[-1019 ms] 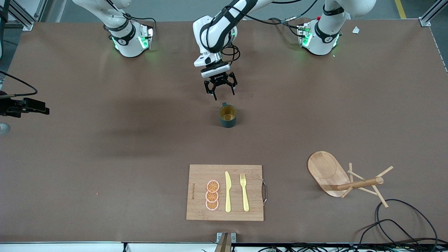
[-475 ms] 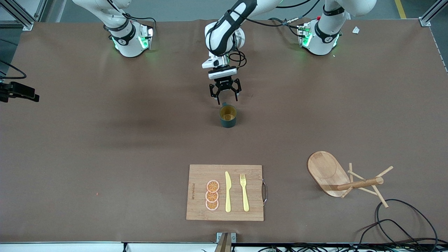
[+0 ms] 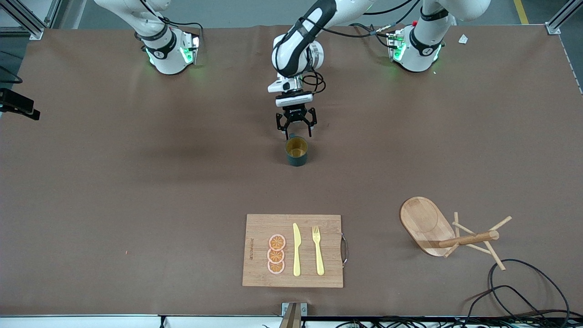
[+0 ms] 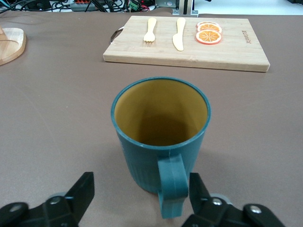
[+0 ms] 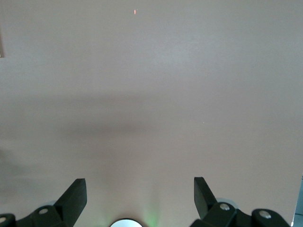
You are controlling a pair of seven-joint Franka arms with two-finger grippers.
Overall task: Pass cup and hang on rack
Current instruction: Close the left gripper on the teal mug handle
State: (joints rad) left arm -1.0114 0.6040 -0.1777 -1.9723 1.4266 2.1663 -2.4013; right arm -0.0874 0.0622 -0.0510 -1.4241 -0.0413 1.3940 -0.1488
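Observation:
The teal-green cup (image 3: 296, 151) with its ochre inside stands upright mid-table, its handle turned toward the robots' bases. My left gripper (image 3: 297, 133) is open and low at the handle. In the left wrist view the handle (image 4: 171, 187) sits between the fingers, close to one finger (image 4: 198, 187), with the gripper (image 4: 142, 179) touching nothing. The wooden rack (image 3: 448, 233) stands upright near the front camera toward the left arm's end; its base (image 4: 9, 45) shows in the left wrist view. My right gripper (image 5: 139, 182) is open over bare table, at the edge of the front view (image 3: 18, 108).
A wooden cutting board (image 3: 255, 228) with orange slices (image 3: 276, 254), a yellow knife (image 3: 296, 249) and a fork (image 3: 318, 250) lies nearer the front camera than the cup. Black cables (image 3: 524, 291) coil at the front corner by the rack.
My left gripper came down and closed in on the cup's handle, still open. My right gripper drew back toward the right arm's end, nearly out of the front view.

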